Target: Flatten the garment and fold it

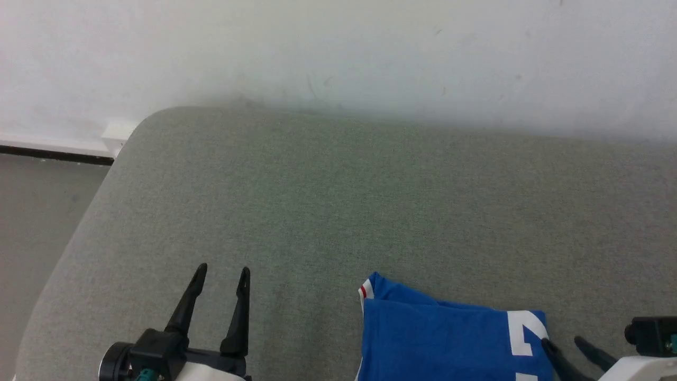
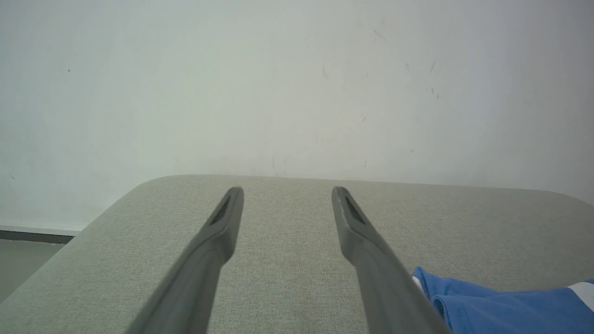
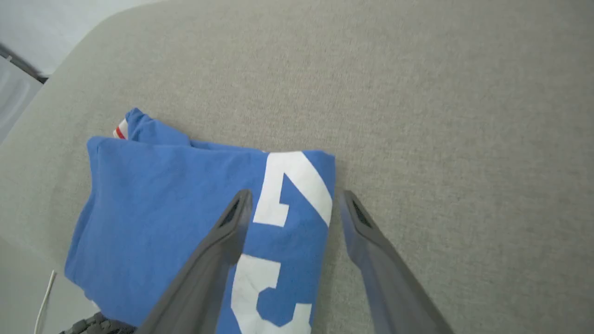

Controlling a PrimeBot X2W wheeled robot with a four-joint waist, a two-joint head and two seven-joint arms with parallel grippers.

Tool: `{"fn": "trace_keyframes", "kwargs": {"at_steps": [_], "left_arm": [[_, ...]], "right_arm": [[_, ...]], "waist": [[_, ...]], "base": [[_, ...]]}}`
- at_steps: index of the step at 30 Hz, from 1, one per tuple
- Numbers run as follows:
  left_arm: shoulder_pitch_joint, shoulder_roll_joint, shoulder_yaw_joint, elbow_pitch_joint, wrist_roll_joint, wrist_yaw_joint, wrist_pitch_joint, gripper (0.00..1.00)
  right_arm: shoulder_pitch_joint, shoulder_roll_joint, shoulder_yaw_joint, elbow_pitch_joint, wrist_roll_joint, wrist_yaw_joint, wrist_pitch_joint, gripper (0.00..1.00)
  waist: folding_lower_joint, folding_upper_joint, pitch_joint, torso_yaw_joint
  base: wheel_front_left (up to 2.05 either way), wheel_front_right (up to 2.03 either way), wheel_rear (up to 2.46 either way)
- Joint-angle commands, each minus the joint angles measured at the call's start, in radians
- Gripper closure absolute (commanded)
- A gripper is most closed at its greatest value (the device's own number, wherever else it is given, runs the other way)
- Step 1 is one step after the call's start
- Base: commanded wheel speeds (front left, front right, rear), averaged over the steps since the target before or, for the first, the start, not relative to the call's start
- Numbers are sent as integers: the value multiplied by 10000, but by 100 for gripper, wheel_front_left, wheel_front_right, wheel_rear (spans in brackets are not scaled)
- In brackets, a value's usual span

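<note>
Garment (image 1: 449, 344) lies as a compact blue bundle at the bottom edge of the head view, right of centre, on the grey-green padded table (image 1: 338, 185), and it runs out of the frame below. It looks already folded over on itself, with a bit of white and red trim poking out at its upper left corner and a white printed number along its right side. The right gripper (image 1: 561, 342) sits at the lower right of that view, right at the bundle's right edge, its two fingers spread wide and holding nothing. In the right wrist view that edge runs up and down the frame between the fingers, one finger above the blue cloth and the other above bare table; whether either touches cannot be told. The left gripper (image 1: 223, 270) stands at the lower left, well apart from the bundle, with its fingers spread too and empty, and the cloth lies off to its right. The right arm is plainly the nearer one, so any last tidying of the fold would likely fall to it, working leftward across the bundle.
</note>
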Motion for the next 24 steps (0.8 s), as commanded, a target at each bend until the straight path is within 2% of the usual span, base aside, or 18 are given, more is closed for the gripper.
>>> {"fn": "trace_keyframes", "kwargs": {"at_steps": [1,4,7,12,18,19,20,24], "left_arm": [[-200,-48,-50,48,-28,-24,-47,0],[-301,-49,-139,85,-72,9,-47,0],[-375,-49,-197,117,-79,40,-47,0],[-507,-50,-229,148,-77,53,-47,0],[-616,-50,-280,168,-65,67,-47,0],[-650,-50,-324,182,-61,92,-47,0],[-665,-50,-346,193,-61,104,-47,0],[-678,-50,-389,229,-73,142,-47,0]], "right_arm": [[144,-62,-38,93,408,-9,572,0],[250,-20,-164,388,1124,-9,1705,0],[230,129,-385,798,1299,-9,2297,0],[-14,383,-435,1582,1155,-9,2520,0],[-459,605,122,2416,1306,-9,2646,0],[-574,613,394,2656,1253,-9,2665,76],[-641,578,578,2717,1209,-9,2634,100],[-1023,317,1081,2678,958,-9,2019,100]], "waist": [[-1,0,289,275],[-1,0,473,473],[-1,0,608,661],[-1,0,773,887],[-1,0,904,998],[-1,0,911,1006],[-1,0,901,1005],[-1,0,766,855]], "base": [[0,0,0],[0,0,0],[0,0,0],[0,0,0],[0,0,0],[0,0,0],[0,0,0],[0,0,0]]}}
